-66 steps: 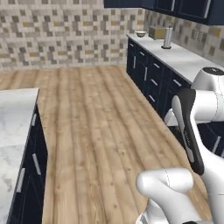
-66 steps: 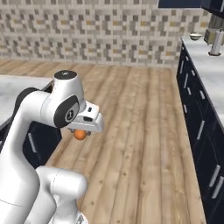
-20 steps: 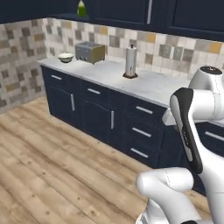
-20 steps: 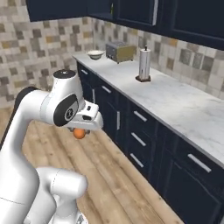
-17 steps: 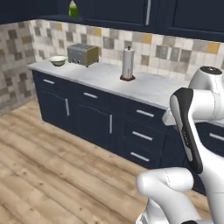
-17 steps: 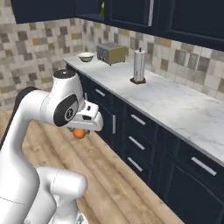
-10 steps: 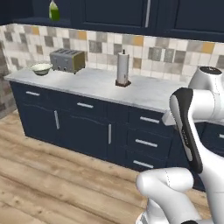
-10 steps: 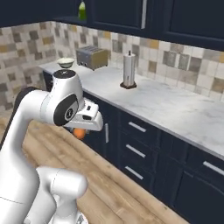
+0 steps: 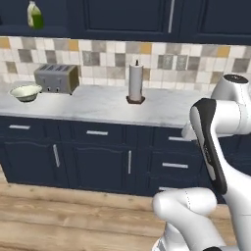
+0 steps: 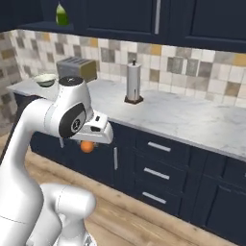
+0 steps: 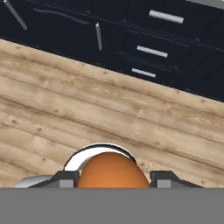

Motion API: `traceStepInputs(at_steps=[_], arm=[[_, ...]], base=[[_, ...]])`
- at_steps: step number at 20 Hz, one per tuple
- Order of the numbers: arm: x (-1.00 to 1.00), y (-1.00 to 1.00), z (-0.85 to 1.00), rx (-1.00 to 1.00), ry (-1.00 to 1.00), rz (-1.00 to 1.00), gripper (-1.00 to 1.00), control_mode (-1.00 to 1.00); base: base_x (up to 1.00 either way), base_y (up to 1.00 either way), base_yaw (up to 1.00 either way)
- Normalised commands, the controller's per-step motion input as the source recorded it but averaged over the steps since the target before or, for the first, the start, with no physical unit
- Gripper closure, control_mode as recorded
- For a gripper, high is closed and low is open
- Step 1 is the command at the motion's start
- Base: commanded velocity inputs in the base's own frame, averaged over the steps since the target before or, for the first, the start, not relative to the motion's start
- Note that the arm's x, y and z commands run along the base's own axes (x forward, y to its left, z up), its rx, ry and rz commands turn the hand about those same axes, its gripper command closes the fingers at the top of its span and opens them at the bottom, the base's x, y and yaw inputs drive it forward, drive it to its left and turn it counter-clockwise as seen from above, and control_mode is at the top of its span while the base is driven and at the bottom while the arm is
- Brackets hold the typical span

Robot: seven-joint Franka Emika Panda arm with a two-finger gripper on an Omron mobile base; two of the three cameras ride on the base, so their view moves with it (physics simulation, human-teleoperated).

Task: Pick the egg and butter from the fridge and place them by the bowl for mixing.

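Note:
My gripper [image 10: 87, 145] is shut on the egg [image 10: 87, 146], an orange-brown oval hanging just under the hand, held high above the wooden floor. In the hand view the egg [image 11: 111, 171] sits between the two dark fingertips [image 11: 64, 178], looking down at the floor planks. The pale cream-green bowl [image 9: 25, 92] stands at the left end of the marble counter, beside the toaster; from the right base view the bowl [image 10: 45, 79] is just left of my arm. The butter and the fridge are out of view.
A grey toaster [image 9: 56, 78] and an upright paper towel roll [image 9: 135, 83] stand on the marble counter [image 9: 98, 105] over dark navy drawers. A green bottle [image 9: 35, 14] sits high on a shelf. Open wooden floor [image 11: 87, 109] lies before the cabinets.
The base has turned, so the whole scene slid: the counter with bowl, toaster and paper towel roll now faces me square on. The egg stays in the shut gripper.

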Motion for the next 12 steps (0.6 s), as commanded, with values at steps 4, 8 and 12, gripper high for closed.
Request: traceStepInputs(at_steps=[4,8,12], arm=[[0.0,0.0,0.0,0.0,0.0,0.0,1.0,1.0],[0.0,0.0,0.0,0.0,0.0,0.0,1.0,1.0],[0.0,0.0,0.0,0.0,0.0,0.0,1.0,1.0]], base=[[0.35,0.93,-0.48],[0.39,0.94,-0.48],[0.48,1.0,-0.47]])
